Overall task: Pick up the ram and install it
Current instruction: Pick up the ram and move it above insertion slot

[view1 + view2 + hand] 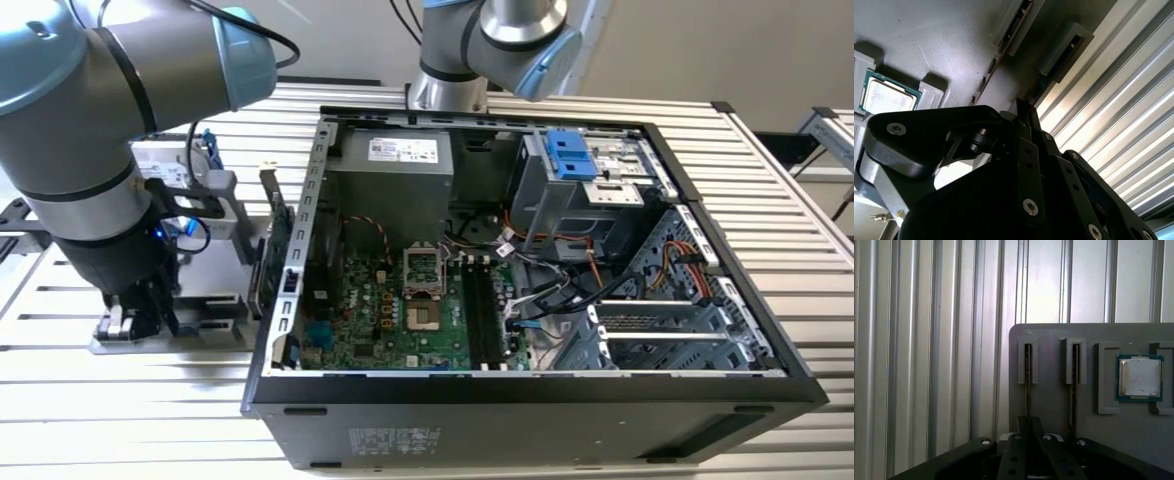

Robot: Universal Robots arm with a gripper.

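Pick step: keep grip centred & square, any lift straight out of slot, no twist, so ends don't bind. Gripper (134, 318) is lower left of exterior view, over grey tray (1054, 335). Fingers (1016, 450) look pinched on the ram (1027, 385). It stands on edge in its slot, long axis parallel w/ neighbour stick (1074, 370) & table (929, 340) ribs.

Robotics lab bench: ribbed aluminium-slat worktable (134, 420), open black desktop computer case (534, 388) lying on its side, grey moulded parts tray (1051, 400), grey-and-blue jointed robot arm (80, 150).
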